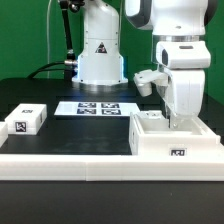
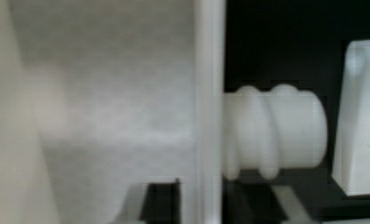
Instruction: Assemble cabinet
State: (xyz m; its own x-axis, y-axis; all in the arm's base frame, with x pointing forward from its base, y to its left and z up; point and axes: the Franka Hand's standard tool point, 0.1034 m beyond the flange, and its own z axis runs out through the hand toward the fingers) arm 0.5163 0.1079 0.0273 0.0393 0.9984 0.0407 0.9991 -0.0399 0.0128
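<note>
White plastic, box-shaped, the cabinet body [image 1: 175, 143] sits on the black table [image 1: 55, 92] at the exterior view's right, one fiducial tag on its near face. The gripper [image 1: 178, 118] is down at its top edge. In the wrist view, dark fingertips [image 2: 161, 200] stand either side of a thin white wall [image 2: 207, 90], with a ribbed white knob [image 2: 280, 135] just beside it. Clamped or only straddling? Can't tell. A small white tagged block [image 1: 28, 120] lies well apart, the marker board [image 1: 100, 108] between them.

Open tabletop [image 1: 85, 133] between small block [image 1: 27, 120] and cabinet [image 1: 175, 143], marker board [image 1: 100, 108] beyond
</note>
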